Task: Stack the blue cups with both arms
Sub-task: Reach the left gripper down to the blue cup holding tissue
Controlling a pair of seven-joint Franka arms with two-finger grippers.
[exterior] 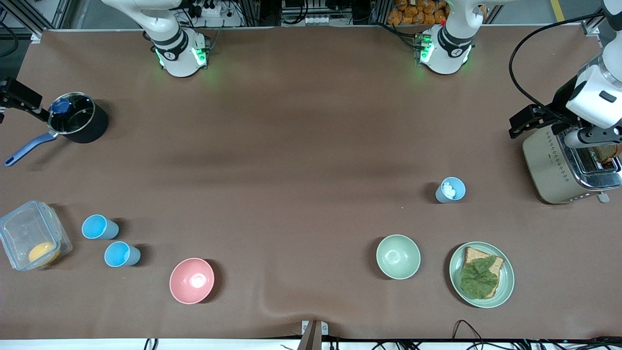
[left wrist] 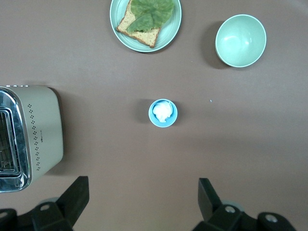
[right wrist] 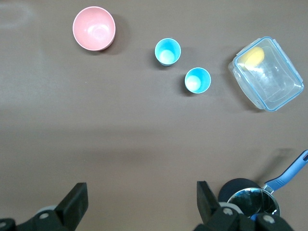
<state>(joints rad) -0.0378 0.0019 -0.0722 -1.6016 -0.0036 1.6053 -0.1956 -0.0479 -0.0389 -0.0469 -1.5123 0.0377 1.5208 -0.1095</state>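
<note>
Two bright sky-blue cups [exterior: 99, 227] [exterior: 121, 254] stand upright and apart near the right arm's end of the table, also in the right wrist view [right wrist: 198, 80] [right wrist: 167, 51]. A duller grey-blue cup [exterior: 450, 189] with white bits inside stands toward the left arm's end, also in the left wrist view [left wrist: 163, 112]. My right gripper [right wrist: 142, 187] is open and empty, high over bare table beside the pot. My left gripper [left wrist: 143, 185] is open and empty, high over bare table beside the toaster, on the grey-blue cup's side toward the arm bases.
A pink bowl [exterior: 191, 280] stands beside the sky-blue cups, and a clear lidded box [exterior: 31, 241] on their other flank. A black pot [exterior: 77, 121], pale green bowl [exterior: 398, 256], plate with toast and lettuce [exterior: 481, 274] and toaster [exterior: 563, 165] also stand on the table.
</note>
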